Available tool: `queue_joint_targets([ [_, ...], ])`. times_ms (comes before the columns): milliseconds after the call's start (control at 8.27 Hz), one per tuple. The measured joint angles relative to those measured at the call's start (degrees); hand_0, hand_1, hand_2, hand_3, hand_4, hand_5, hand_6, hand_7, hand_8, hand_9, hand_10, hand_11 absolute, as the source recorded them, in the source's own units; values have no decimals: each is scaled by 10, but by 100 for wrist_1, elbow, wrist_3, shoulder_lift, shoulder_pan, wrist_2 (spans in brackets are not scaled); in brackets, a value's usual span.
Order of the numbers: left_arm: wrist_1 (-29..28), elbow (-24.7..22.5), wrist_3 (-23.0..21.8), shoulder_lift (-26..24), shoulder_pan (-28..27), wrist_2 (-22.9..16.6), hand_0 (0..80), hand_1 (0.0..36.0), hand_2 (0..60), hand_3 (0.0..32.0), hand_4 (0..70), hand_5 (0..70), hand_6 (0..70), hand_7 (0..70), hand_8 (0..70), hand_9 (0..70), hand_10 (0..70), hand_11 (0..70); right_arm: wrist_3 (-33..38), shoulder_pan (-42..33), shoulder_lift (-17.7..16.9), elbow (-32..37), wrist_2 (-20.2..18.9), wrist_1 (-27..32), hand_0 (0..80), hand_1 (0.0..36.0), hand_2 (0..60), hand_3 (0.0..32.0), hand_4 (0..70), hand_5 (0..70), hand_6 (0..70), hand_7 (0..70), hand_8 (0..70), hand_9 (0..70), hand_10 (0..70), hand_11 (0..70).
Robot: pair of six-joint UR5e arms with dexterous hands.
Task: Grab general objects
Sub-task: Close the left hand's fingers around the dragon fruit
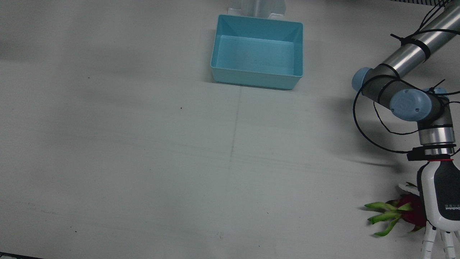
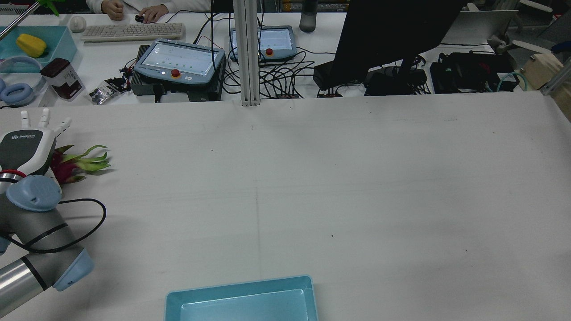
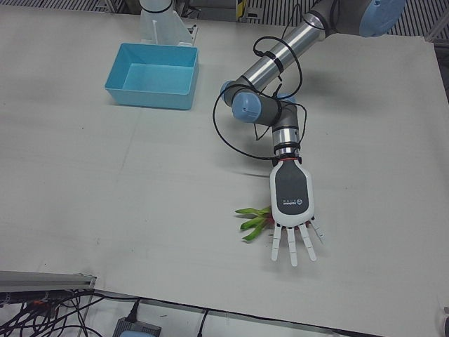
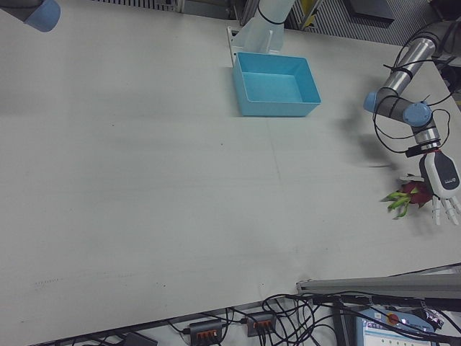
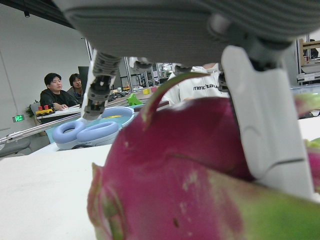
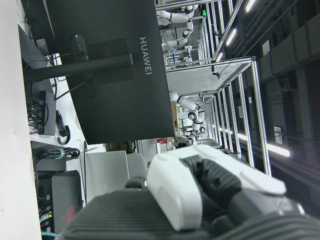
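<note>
Under the spread left robot hand [image 3: 292, 210], a dragon fruit [image 3: 255, 220] lies mostly hidden.

Dragon fruit [image 5: 190, 165]: magenta skin, green-tipped scales, fills the foreground on the white table [image 5: 45, 190]. Left hand [image 5: 200, 25] directly above it, fingers [image 5: 265, 125] spread around the fruit. Blue headphones [image 5: 82, 132] behind. Two seated people [image 5: 60, 90] at far left.
</note>
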State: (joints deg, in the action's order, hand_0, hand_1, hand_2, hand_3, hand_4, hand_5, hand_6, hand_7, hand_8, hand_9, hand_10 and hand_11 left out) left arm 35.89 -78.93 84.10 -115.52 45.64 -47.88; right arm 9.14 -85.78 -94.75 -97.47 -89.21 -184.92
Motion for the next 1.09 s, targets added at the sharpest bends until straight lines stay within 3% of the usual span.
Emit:
queue_joint_targets([
  [121, -54, 115, 1, -1, -2, 10, 535, 191, 19, 204, 25, 0, 0, 0, 1, 0, 0, 0, 0, 0, 0, 0, 0, 0, 0, 0, 0, 0, 0, 0, 0, 0, 0, 0, 0, 0],
  [363, -126, 265, 1, -17, -2, 6, 534, 197, 56, 158, 50, 0, 0, 0, 0, 0, 0, 0, 0, 0, -2, 0, 0, 5, 0, 0, 0, 0, 0, 0, 0, 0, 0, 0, 0, 0],
  [484, -133, 288, -1, -19, -22, -1, 530, 198, 79, 68, 41, 166, 0, 0, 1, 0, 0, 0, 0, 0, -2, 0, 0, 4, 0, 0, 0, 0, 0, 0, 0, 0, 0, 0, 0, 0],
  [605, -135, 298, -4, -21, -63, -3, 516, 187, 98, 0, 0, 700, 6, 0, 0, 0, 0, 0, 0, 0, -2, 0, 0, 2, 0, 0, 0, 0, 0, 0, 0, 0, 0, 0, 0, 0],
  [847, -148, 313, -7, -20, -129, -3, 509, 194, 167, 0, 0, 700, 37, 15, 4, 0, 0, 0, 0, 0, 0, 0, 0, 0, 0, 0, 0, 0, 0, 0, 0, 0, 0, 0, 0, 0],
  [1089, -193, 316, -7, -11, -140, 4, 501, 229, 359, 0, 16, 700, 93, 120, 18, 10, 4, 23, 0, 0, 0, 0, 0, 0, 0, 0, 0, 0, 0, 0, 0, 0, 0, 0, 0, 0],
])
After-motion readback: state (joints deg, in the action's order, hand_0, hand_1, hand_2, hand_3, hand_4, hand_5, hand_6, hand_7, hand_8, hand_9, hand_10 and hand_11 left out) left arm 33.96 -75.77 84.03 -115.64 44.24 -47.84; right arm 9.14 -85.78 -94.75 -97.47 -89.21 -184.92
